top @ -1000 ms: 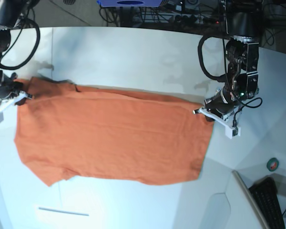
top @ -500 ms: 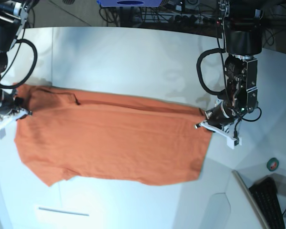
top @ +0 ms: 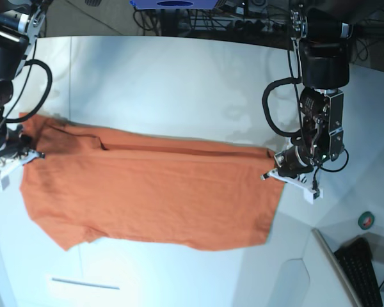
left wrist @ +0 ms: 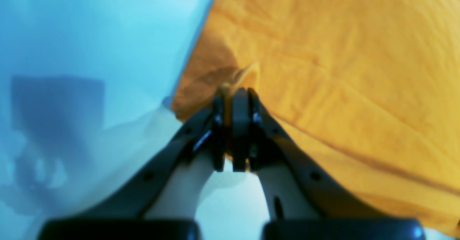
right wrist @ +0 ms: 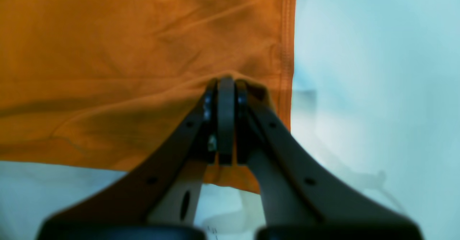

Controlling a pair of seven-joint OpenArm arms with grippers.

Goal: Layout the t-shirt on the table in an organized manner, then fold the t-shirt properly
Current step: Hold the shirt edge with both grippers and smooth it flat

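Both of your grippers, left gripper [top: 273,170] and right gripper [top: 31,153], pinch the soft bright orange t-shirt [top: 153,192] on the big white table [top: 179,83].

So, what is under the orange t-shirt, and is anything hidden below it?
The t-shirt lies on the white table, which shows all around it. Both the left gripper and the right gripper pinch its edges. Whatever is beneath the cloth is covered.
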